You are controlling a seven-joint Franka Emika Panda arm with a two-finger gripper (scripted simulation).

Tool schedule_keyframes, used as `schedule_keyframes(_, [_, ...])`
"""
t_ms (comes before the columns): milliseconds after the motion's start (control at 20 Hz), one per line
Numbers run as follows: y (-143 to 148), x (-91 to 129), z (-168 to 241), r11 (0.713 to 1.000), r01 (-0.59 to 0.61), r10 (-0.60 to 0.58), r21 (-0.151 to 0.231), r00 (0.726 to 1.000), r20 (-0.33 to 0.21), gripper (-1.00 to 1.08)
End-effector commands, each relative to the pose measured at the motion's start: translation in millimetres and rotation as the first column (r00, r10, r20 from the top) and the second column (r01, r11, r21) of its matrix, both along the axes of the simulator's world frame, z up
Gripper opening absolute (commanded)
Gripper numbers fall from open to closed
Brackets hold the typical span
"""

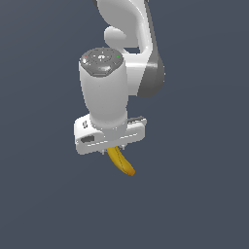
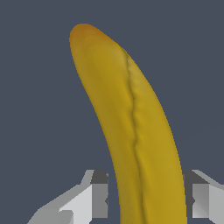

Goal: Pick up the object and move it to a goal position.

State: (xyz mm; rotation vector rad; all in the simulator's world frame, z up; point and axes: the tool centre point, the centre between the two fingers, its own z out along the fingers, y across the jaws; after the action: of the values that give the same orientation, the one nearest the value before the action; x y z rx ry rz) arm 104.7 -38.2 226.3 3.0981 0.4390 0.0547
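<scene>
Carrying the banana, pinched at one end

Hanging below the gripper (image 1: 113, 148), the banana (image 1: 121, 162) juts down and toward the exterior view's right, clear of any surface; fingers (image 2: 99, 194) press against its sides in the wrist view (image 2: 131, 127); brownish end points away. Judged light, fairly stiff, smooth-skinned; an end hold may let it swing or slip; mid-body would sit steadier. Goal not visible.

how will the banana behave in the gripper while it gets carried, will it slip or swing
The banana looks stiff, so it probably won't droop. It hangs well past the gripper, pinched near one end, so it may pivot. Its smooth curved skin could slip a little.
</scene>
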Motion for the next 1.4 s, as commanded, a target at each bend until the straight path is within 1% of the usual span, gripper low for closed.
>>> schedule_keyframes(0, [-1.3, 1.7, 32.0, 1.0, 0.021, -0.021, -0.001, 1.0, 0.007, -1.0])
schedule_keyframes(400, [-5.4, 7.0, 122.1, 0.997, 0.082, -0.082, -0.003, 0.996, 0.024, -1.0])
schedule_keyframes(650, [-7.5, 9.5, 164.7, 0.994, 0.111, -0.111, -0.004, 0.993, 0.032, -1.0])
schedule_keyframes(1000, [-9.6, 12.2, 206.0, 0.99, 0.139, -0.139, -0.004, 0.99, 0.039, -1.0])
schedule_keyframes(1350, [-11.0, 14.2, 231.7, 0.988, 0.157, -0.156, -0.005, 0.987, 0.044, -1.0])
